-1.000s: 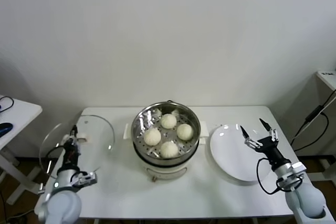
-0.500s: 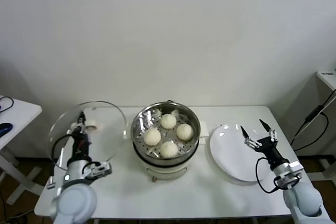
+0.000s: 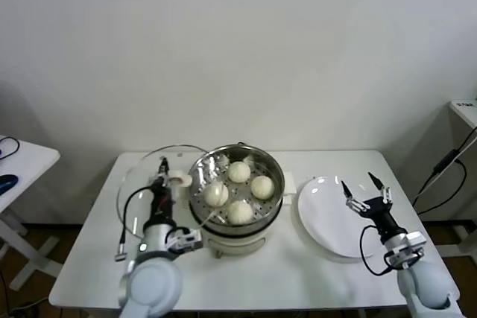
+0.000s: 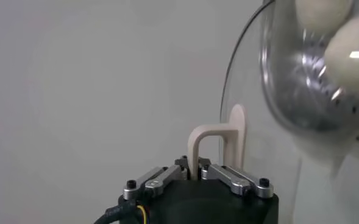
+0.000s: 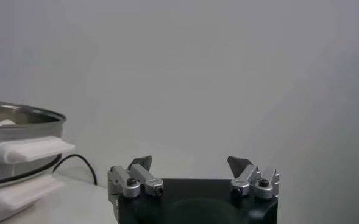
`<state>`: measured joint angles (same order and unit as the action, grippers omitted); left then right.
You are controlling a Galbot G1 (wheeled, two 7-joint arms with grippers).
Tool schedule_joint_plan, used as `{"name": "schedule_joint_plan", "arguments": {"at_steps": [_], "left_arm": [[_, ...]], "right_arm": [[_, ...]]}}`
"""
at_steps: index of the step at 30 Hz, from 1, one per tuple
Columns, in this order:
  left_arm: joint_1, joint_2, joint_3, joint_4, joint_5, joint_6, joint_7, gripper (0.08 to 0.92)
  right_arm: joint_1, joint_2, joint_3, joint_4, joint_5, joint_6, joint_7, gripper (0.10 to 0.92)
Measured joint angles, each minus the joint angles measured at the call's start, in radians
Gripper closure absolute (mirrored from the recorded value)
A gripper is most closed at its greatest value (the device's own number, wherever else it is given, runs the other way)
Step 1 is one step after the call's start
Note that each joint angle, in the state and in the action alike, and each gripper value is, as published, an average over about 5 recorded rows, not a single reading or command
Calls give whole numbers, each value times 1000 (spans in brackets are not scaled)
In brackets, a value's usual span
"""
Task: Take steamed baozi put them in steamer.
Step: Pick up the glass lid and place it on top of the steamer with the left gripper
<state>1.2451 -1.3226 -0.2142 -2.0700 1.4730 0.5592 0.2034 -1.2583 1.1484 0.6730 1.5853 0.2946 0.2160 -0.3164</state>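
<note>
All four steamed baozi (image 3: 238,191) already sit in the steamer (image 3: 274,202); the left hand (image 3: 165,170), clenched on the glass lid's handle (image 4: 217,146), holds the lid (image 3: 141,176) beside it; the right hand (image 3: 365,191) hangs released over the bare plate (image 3: 328,229); seemingly only covering remains.

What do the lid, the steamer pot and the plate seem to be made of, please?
Lid: likely clear glass, since the table shows through it; its handle looks like matte cream plastic.
Steamer: polished metal, probably stainless steel, with mirror-like reflections, on a cream base.
Plate: glossy white, ceramic or perhaps melamine.
</note>
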Motion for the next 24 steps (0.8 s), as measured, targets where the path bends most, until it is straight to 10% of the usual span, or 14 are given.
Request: {"name": "schedule_joint_plan", "arguments": {"at_steps": [24], "left_arm": [[-162, -150, 214, 131, 103, 12, 80, 841]], "right_arm": [[41, -15, -31, -88, -7, 2, -14, 203]]}}
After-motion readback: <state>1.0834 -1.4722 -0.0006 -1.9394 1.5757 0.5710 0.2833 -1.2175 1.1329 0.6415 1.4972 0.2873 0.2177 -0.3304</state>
